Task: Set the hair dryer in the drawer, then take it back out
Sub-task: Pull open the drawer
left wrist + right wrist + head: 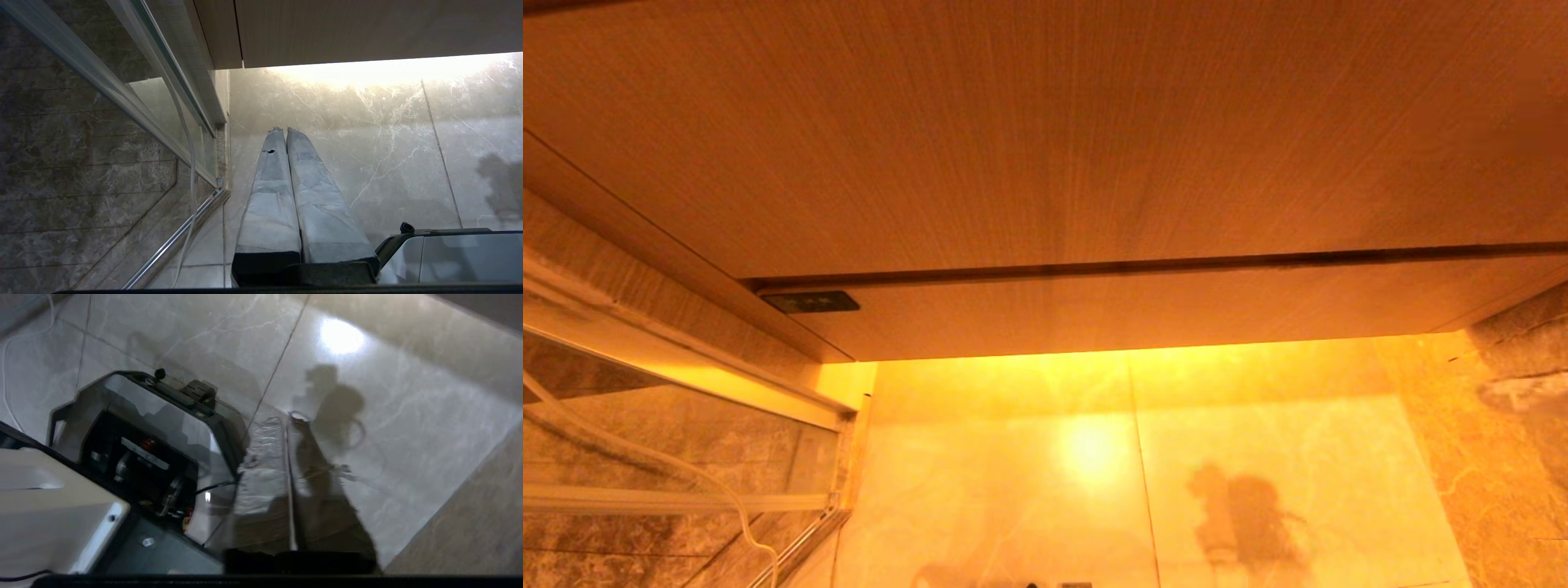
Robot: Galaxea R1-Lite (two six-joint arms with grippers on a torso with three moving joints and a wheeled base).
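Drawer (pixel 1176 306) closed, dryer nowhere in view. Opening step not begun. Both grippers, left (pixel 284 132) and right (pixel 288 418), clenched on nothing over the floor. Next: right needs to reach the drawer front.

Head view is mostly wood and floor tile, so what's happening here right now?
Nothing is being handled. The drawer, with a small dark label, is closed under the taller wood panel. The hair dryer is in no view. The left gripper hangs shut and empty over the marble floor, beside the glass door. The right gripper is shut and empty too, above the floor next to the robot's base.
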